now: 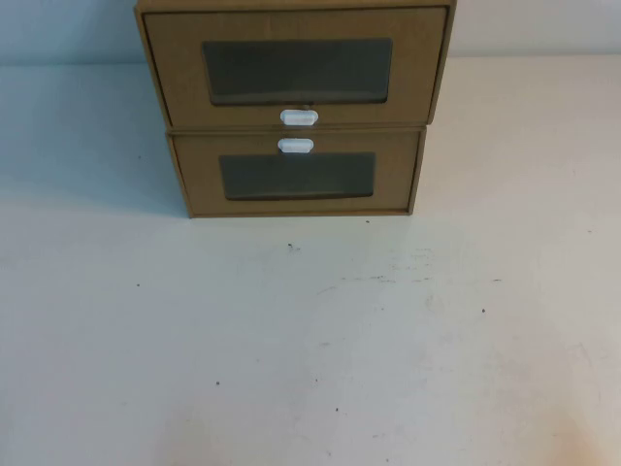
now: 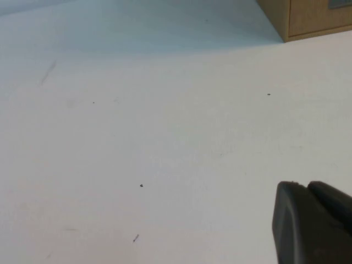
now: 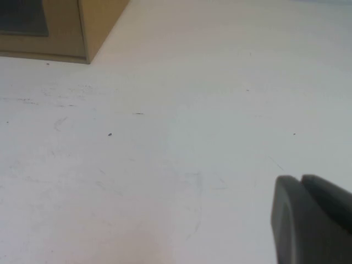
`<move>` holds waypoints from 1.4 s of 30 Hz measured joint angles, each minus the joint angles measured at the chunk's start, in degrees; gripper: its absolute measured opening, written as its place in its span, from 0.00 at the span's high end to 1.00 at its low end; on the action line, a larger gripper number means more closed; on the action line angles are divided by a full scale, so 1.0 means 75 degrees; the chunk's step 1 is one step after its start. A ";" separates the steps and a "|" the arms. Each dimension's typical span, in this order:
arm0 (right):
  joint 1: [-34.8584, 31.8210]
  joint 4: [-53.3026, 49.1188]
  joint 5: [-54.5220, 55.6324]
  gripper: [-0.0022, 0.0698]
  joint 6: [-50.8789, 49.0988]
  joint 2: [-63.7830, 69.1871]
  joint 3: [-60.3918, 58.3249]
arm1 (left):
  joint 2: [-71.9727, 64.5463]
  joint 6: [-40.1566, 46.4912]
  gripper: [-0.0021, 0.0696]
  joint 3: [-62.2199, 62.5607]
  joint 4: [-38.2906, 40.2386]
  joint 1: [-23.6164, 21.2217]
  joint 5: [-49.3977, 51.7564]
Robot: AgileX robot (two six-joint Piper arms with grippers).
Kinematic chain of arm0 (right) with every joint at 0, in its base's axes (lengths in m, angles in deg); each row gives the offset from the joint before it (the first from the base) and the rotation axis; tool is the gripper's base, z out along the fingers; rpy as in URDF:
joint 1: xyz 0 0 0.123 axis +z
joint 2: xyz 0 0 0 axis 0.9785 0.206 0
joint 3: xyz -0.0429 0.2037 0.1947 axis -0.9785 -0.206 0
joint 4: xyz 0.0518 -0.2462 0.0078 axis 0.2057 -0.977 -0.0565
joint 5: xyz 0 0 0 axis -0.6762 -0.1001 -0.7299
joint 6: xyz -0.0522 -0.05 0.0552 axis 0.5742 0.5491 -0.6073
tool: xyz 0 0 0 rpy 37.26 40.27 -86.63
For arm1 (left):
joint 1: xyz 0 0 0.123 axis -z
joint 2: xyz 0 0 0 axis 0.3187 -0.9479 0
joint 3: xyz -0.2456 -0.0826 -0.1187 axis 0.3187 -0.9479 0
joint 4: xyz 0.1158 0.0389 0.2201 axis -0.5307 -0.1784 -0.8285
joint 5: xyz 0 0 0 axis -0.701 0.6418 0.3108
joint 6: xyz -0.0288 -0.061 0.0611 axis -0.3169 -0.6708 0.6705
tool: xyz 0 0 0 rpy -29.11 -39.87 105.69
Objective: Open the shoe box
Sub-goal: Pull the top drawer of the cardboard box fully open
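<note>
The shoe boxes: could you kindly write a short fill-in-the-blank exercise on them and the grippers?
1. The upper box sits on the lower box, and both are ___.
2. The upper handle and lower handle are both ___ in colour.
3. The right gripper, over the table apart from the boxes, is ___.
4. The left gripper hovers over the bare ___.
Missing words: closed; white; shut; table.

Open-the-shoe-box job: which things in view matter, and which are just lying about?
Job:
upper shoe box, upper handle
lower shoe box, lower handle; unclear which box is meant
left gripper, front-left of the boxes, shut
right gripper, front-right, shut

Just there:
white table
dark specks
</note>
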 joint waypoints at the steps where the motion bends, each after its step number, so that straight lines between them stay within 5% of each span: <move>1: 0.0000 0.0000 0.0000 0.99 0.0000 0.0000 0.0000 | 0.0000 0.0000 0.98 0.0000 0.0000 0.0000 0.0000; 26: 0.0000 0.0000 0.0000 0.99 0.0000 0.0000 0.0000 | 0.0000 0.0000 0.98 0.0000 0.0100 0.0000 -0.0064; 35: 0.0000 0.0000 0.0000 0.99 0.0000 0.0000 0.0000 | 0.0000 -0.0214 0.98 0.0000 0.3134 0.0000 -0.1109; 42: 0.0000 0.0000 0.0000 0.99 0.0000 0.0000 0.0000 | 0.0000 -0.0332 0.98 0.0000 0.4419 0.0000 -0.1738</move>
